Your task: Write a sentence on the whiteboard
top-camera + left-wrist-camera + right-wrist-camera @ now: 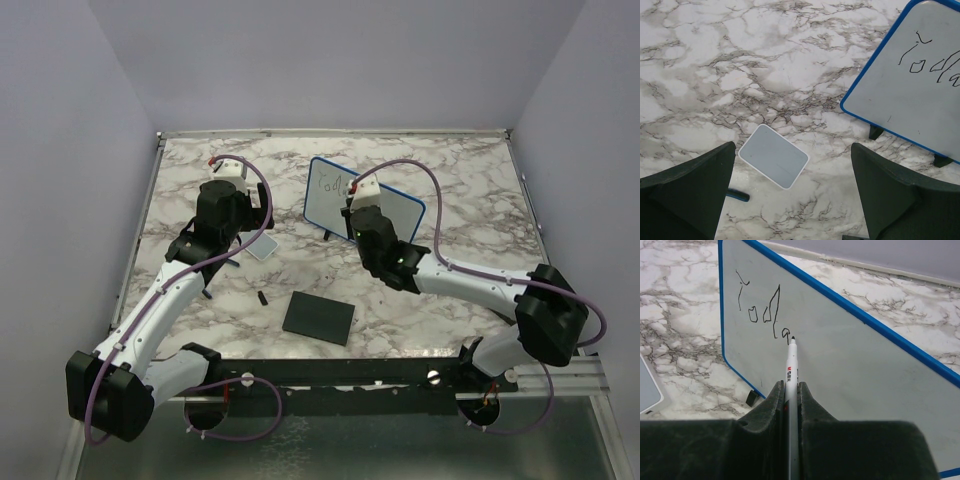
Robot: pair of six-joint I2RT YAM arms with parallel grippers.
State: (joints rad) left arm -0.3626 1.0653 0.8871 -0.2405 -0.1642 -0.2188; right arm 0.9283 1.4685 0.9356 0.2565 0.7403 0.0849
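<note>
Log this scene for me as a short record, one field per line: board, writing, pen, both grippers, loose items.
Board: white rectangular whiteboard with blue rim, standing tilted on black feet
Writing: dark handwritten letters, roughly "Toda"
Pen: white marker, tip by the last letter
Right gripper: shut on marker
Left gripper: open, empty, over pale grey tile
Loose items: black square pad

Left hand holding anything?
No, the left hand is open: its fingers stand wide apart with nothing between them, and the tile lies on the table below.
</note>
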